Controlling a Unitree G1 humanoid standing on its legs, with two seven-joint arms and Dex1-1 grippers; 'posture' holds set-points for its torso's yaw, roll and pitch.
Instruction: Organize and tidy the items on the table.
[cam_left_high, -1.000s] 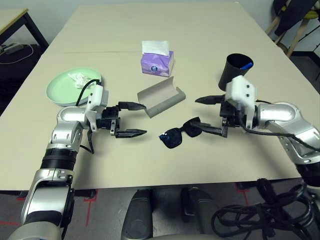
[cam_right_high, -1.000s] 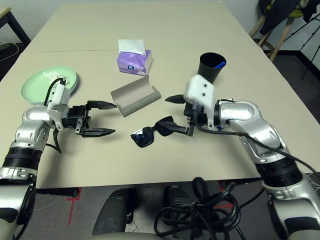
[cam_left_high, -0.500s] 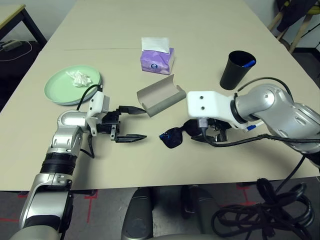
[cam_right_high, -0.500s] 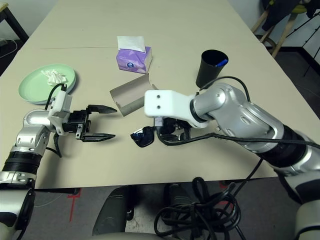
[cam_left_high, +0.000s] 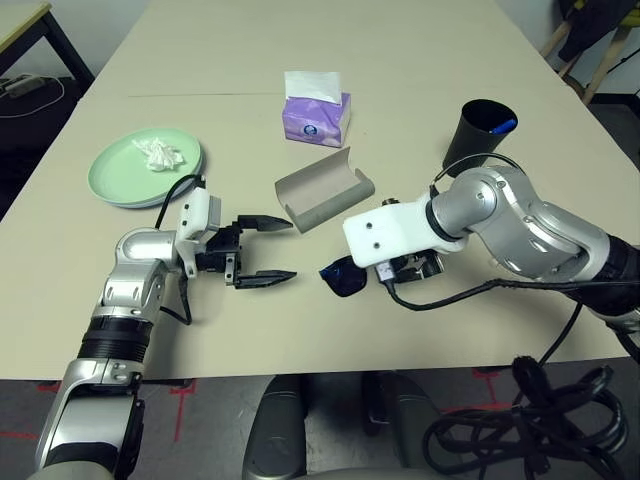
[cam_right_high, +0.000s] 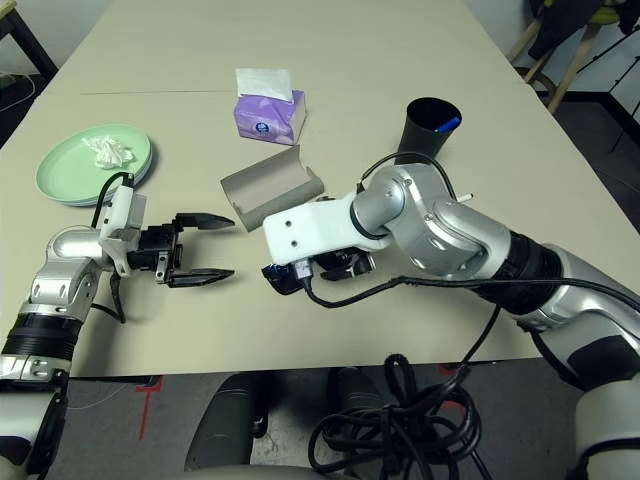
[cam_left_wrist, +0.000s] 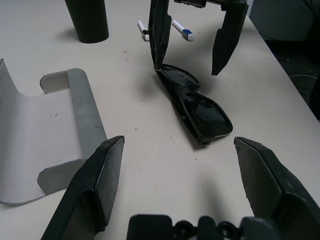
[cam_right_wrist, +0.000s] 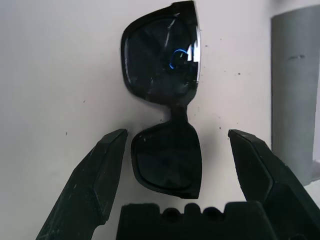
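The black sunglasses (cam_right_wrist: 165, 100) lie folded on the beige table (cam_left_high: 400, 60), just in front of the open grey glasses case (cam_left_high: 322, 190). My right gripper (cam_right_wrist: 177, 135) points down over them, open, one finger on each side of a lens and neither touching. My left gripper (cam_left_high: 290, 249) hovers open to the left of the sunglasses and case, with nothing between its fingers (cam_left_wrist: 100, 175). A pale green plate (cam_left_high: 120, 180) at the left holds crumpled white tissue (cam_left_high: 157, 155). The black cup (cam_left_high: 478, 132) stands at the right, with a white-and-blue pen (cam_left_wrist: 181, 30) on the table near it.
A purple tissue box (cam_left_high: 316, 115) stands behind the case. My right forearm (cam_left_high: 520, 225) lies across the table's right side, in front of the cup. Black cables (cam_left_high: 520, 430) hang below the near table edge. Bare tabletop stretches beyond the box.
My right arm has swung in from the right and turned its open gripper down over the sunglasses. The left gripper has hardly moved.
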